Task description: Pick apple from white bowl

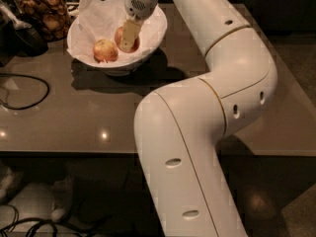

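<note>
The white bowl (156, 32), lined with crumpled white paper, stands at the back left of the table. The reddish apple (119, 35) is being lifted from it, right of centre. A paler yellowish apple (105, 50) lies to its left. My gripper (128, 42) reaches down into the bowl from the white arm and holds the reddish apple. Its cream tip covers the middle of the apple, so red shows on both sides of it.
A glass jar of brown snacks (45, 10) stands left of the bowl, with a dark object (22, 35) in front of it. A black cable (27, 90) loops on the grey table (79, 122) at the left. My arm's big white links fill the right and the foreground.
</note>
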### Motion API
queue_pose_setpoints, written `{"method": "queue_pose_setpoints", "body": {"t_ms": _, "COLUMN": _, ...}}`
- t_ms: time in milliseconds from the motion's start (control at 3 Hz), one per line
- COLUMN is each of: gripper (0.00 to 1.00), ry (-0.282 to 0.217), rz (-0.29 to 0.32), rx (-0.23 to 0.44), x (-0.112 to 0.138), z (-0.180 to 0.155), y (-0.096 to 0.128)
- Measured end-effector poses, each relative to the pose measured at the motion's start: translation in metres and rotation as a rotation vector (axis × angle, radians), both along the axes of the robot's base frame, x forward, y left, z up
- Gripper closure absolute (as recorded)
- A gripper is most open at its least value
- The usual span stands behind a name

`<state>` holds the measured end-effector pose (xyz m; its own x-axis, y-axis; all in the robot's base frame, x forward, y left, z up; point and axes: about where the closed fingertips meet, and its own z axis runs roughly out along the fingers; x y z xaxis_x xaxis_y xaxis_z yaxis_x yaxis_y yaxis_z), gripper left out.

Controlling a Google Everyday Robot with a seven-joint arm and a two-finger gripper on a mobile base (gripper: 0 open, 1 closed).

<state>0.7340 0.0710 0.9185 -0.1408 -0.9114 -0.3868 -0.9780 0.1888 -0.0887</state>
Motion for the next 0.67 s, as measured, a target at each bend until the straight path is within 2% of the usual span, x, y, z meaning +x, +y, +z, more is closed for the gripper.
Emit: {"method": "queue_pose_setpoints", "body": {"t_ms": 667, "gripper": 1.0, "ry": -0.044, "rz": -0.018, "rx": 0.055, "x": -0.023, "z": 0.053, "y": 0.0}}
